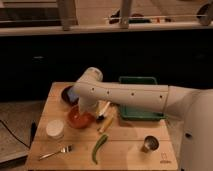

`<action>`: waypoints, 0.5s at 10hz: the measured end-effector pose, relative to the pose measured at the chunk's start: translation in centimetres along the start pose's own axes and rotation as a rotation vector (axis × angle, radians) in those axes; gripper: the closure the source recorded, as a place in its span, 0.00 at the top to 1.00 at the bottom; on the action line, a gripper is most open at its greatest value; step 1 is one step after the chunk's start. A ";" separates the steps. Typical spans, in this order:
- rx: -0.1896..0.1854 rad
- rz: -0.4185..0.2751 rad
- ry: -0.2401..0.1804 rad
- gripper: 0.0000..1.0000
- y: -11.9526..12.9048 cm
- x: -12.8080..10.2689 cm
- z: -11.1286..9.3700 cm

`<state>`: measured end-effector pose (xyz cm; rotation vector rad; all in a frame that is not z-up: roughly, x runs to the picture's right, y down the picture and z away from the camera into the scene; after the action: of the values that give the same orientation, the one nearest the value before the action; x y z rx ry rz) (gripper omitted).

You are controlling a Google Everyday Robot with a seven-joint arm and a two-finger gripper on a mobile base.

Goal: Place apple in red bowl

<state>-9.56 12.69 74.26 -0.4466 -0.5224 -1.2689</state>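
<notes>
The arm reaches across the table so the gripper (pixel 86 111) hangs over the red bowl (pixel 80 119) at nine o'clock, presumably to drop the apple, though I cannot tell its grasp.

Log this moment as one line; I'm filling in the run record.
arm: reaching left across board | gripper: over red bowl | apple: partly visible | green pepper, fork, metal cup: on board

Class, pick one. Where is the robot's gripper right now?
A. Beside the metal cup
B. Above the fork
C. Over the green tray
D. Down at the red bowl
D. The arm bends down so the gripper sits at the red bowl, away from the green tray, metal cup and fork.
</notes>
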 end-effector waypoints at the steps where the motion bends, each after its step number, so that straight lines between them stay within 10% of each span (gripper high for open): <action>1: -0.001 -0.012 0.004 0.04 -0.7 0.2 0.0; 5: 0.000 -0.040 0.017 0.04 -2.8 1.4 -0.6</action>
<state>-11.90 10.54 74.70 -0.4268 -0.5191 -1.3101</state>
